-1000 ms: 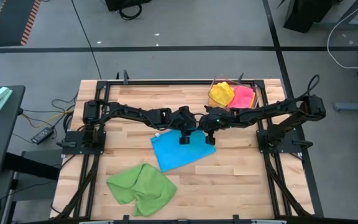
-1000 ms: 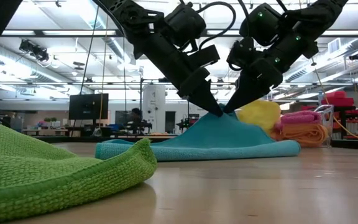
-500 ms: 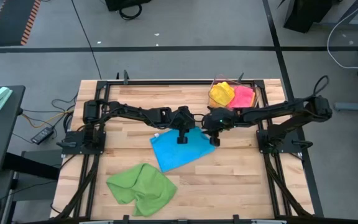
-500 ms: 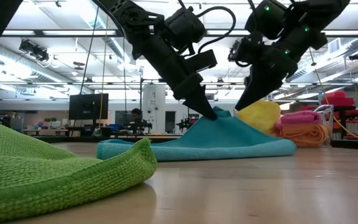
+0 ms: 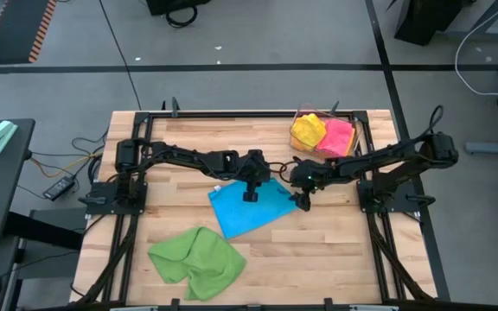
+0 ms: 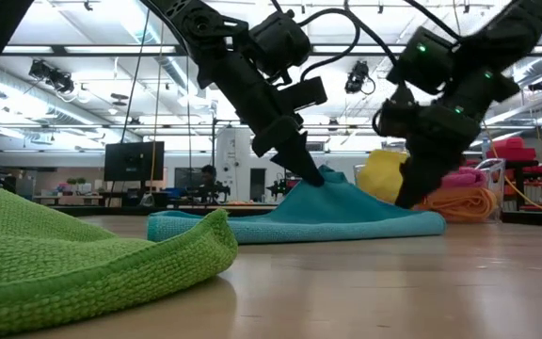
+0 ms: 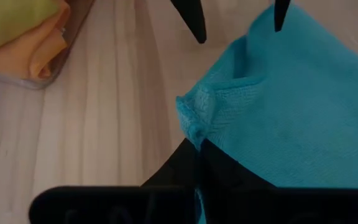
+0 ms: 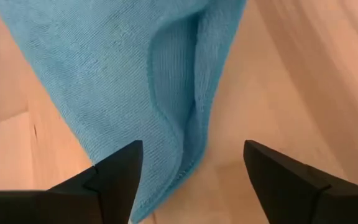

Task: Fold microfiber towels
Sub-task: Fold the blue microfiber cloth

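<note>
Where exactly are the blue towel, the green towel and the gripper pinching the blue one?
blue towel (image 5: pixel 247 210), high view, middle of its flat part
green towel (image 5: pixel 195 262), high view, centre of the crumpled heap
left gripper (image 6: pixel 314 175), low view, tips shut on the cloth's raised peak

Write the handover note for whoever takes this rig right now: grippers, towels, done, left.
Left gripper: shut on the blue towel, pinching a raised corner at mid-table.
Right gripper: open, holding nothing, over the blue towel's right-hand corner.
Green towel: crumpled at the table's front left, untouched.
Yellow towel, pink towel, orange towel: in the clear bin at back right.
Done: corner gripped.
Left: fold blue, then green.
</note>
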Controlling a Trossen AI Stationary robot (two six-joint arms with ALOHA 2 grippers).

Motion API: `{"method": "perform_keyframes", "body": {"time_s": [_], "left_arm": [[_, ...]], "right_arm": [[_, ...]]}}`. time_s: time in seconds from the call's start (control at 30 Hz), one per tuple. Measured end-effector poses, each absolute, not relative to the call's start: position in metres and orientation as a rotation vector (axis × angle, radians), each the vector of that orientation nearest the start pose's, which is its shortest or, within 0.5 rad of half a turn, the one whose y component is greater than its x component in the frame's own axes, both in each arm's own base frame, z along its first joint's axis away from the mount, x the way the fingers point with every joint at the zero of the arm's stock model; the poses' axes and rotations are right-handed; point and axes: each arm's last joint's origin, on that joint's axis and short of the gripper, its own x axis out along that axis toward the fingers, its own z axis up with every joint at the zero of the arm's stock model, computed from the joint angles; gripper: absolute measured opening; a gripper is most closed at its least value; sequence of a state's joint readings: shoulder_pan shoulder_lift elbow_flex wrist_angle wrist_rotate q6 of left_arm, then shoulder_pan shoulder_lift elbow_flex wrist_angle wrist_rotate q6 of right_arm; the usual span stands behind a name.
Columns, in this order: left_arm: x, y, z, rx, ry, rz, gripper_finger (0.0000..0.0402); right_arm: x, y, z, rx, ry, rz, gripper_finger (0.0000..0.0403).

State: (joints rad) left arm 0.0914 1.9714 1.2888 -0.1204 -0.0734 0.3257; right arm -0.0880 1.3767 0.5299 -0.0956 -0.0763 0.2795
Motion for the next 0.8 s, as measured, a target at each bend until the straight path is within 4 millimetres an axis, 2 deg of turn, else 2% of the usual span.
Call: {"method": "perform_keyframes", "body": {"time_s": [0.13, 0.3, 0.53, 0.67, 0.8], "left_arm": [[0.415, 0.04, 0.169, 0.3, 0.831, 0.02, 0.001], [0.413, 0.04, 0.175, 0.302, 0.823, 0.022, 0.0029], [0.408, 0.04, 0.186, 0.302, 0.835, 0.02, 0.0009], [0.407, 0.04, 0.185, 0.301, 0.847, 0.018, 0.0024], [0.406, 0.04, 0.187, 0.301, 0.843, 0.019, 0.003]], "right_arm": [[0.226, -0.015, 0.129, 0.374, 0.868, -0.145, 0.029], [0.219, -0.007, 0.119, 0.345, 0.86, -0.161, 0.0273], [0.214, 0.002, 0.113, 0.374, 0.831, -0.17, 0.024], [0.212, 0.009, 0.112, 0.39, 0.837, -0.169, 0.0207], [0.212, 0.015, 0.112, 0.361, 0.824, -0.194, 0.0148]]}}
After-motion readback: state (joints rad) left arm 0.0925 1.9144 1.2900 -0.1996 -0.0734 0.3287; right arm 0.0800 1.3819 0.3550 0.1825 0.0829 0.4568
